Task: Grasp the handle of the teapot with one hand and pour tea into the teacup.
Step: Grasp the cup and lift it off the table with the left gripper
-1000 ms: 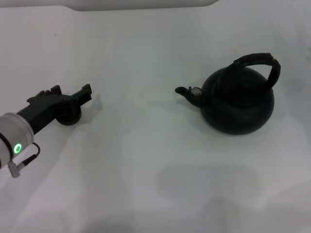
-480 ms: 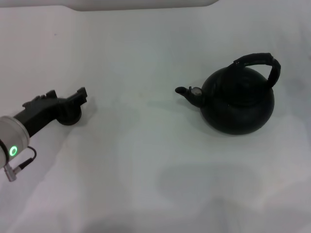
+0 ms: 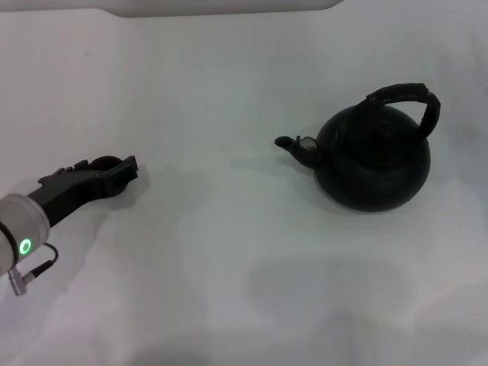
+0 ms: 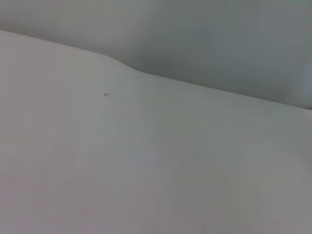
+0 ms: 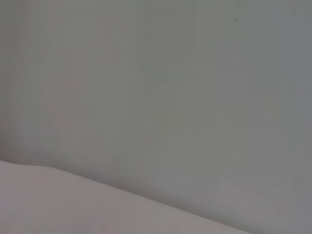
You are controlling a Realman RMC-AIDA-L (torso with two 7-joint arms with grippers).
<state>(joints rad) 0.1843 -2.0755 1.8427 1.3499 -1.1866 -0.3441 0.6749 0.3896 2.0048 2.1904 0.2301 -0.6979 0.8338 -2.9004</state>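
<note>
The matte-black teapot (image 3: pixel 374 164) stands on the white table at the right of the head view. Its spout (image 3: pixel 290 144) points left and its arched black handle (image 3: pixel 400 93) stands over the top, with nothing holding it. My left gripper (image 3: pixel 128 168) is low at the left, right over the small dark teacup (image 3: pixel 104 161). Only a bit of the teacup's far rim shows past the gripper. I cannot tell whether they touch. My right gripper is out of view. Both wrist views show only plain white surface.
The white table (image 3: pixel 229 252) spreads between the teacup and the teapot. A pale raised edge (image 3: pixel 221 8) runs along the far side. My left arm's grey link with a green ring light (image 3: pixel 26 246) lies at the left edge.
My left gripper has drawn back and down towards the near left and now covers most of the teacup, which showed below it before. The teapot has not moved.
</note>
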